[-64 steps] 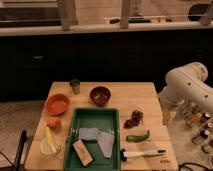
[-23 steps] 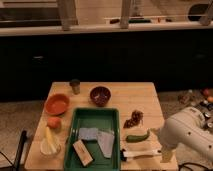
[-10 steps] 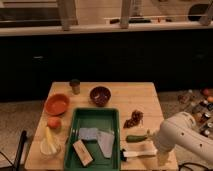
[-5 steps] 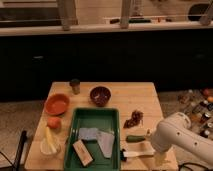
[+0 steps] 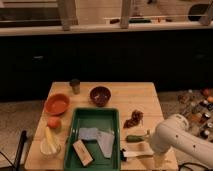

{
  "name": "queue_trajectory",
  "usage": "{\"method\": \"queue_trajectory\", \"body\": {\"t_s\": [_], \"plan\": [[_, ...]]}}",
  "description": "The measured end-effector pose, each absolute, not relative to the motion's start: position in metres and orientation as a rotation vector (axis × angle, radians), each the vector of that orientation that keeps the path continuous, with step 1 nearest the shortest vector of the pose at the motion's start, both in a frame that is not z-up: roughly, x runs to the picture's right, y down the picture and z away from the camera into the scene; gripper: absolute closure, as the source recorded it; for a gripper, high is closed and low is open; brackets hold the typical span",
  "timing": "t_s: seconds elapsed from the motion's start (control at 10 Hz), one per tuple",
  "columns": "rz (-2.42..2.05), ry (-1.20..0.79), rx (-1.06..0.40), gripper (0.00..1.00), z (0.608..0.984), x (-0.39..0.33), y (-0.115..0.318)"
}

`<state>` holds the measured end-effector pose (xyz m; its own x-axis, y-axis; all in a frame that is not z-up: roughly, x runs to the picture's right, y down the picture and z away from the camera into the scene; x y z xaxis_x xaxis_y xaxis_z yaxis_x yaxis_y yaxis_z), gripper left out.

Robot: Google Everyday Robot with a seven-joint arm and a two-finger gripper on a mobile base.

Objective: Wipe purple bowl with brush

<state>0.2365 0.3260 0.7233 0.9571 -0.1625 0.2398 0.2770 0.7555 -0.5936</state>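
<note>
The purple bowl [image 5: 100, 95] stands upright at the back middle of the wooden table [image 5: 145, 100]. The brush [image 5: 134, 153], with a white handle and a dark head pointing left, lies near the table's front edge, right of the green tray [image 5: 75, 131]. My white arm [image 5: 181, 142] reaches in from the right. The gripper [image 5: 157, 159] hangs at the handle's right end and hides it. I cannot see whether it touches the handle.
An orange bowl [image 5: 56, 104], a small cup [image 5: 75, 86], an orange fruit [image 5: 53, 122] and a banana [image 5: 50, 144] sit at the left. The tray holds cloths [image 5: 97, 137] and a sponge [image 5: 82, 152]. A brown lump [image 5: 133, 119] and a green pepper [image 5: 136, 138] lie behind the brush. Bottles [image 5: 197, 106] stand off to the right.
My arm has swung down from the table's right side and crept left until the gripper covers the right end of the brush handle. The brush and bowl have not moved.
</note>
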Motion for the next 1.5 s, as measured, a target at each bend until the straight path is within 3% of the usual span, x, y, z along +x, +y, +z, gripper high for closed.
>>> {"method": "queue_trajectory", "body": {"t_s": [0.8, 0.9, 1.5], "plan": [[-0.433, -0.217, -0.656, 0.2, 0.719, 0.212, 0.341], [-0.448, -0.223, -0.663, 0.24, 0.721, 0.209, 0.343], [-0.453, -0.274, -0.696, 0.82, 0.739, 0.207, 0.357]]}}
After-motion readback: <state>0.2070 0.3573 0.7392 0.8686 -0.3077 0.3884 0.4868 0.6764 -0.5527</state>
